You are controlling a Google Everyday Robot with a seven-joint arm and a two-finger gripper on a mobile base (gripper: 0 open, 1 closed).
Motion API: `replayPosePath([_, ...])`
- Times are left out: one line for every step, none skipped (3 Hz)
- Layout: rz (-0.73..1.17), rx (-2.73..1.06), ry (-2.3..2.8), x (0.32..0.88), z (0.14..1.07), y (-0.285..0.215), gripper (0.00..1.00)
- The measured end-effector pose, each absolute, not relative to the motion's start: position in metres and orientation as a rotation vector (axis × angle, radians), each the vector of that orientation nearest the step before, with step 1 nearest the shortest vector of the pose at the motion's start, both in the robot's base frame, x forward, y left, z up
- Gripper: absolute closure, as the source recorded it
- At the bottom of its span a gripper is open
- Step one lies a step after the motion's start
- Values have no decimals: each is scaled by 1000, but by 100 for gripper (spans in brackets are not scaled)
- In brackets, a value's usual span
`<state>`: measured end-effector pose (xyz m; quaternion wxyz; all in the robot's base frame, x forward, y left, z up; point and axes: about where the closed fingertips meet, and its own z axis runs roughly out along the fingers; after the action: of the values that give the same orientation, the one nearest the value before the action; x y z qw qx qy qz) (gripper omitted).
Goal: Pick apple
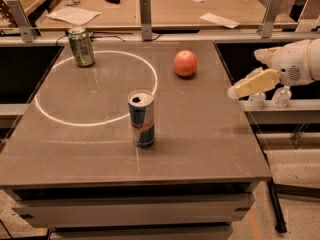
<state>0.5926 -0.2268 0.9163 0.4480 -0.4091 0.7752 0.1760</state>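
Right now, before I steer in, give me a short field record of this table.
target: apple, far right of table, untouched
end effector: beyond the table's right edge, apart from the apple
obstacles: blue can centre front; green can far left
marking: white ring, apple outside it

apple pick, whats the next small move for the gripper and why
Probably ease the gripper leftward in the view, toward the apple. It hangs beyond the table's right edge, apart from the apple; the blue can and green can stand farther left, off that path.
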Motion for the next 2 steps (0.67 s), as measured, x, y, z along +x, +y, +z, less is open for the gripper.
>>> replayPosePath([441, -1068, 1869, 614, 916, -214, 0])
replayPosePath([419, -1088, 1865, 635, 907, -201, 0])
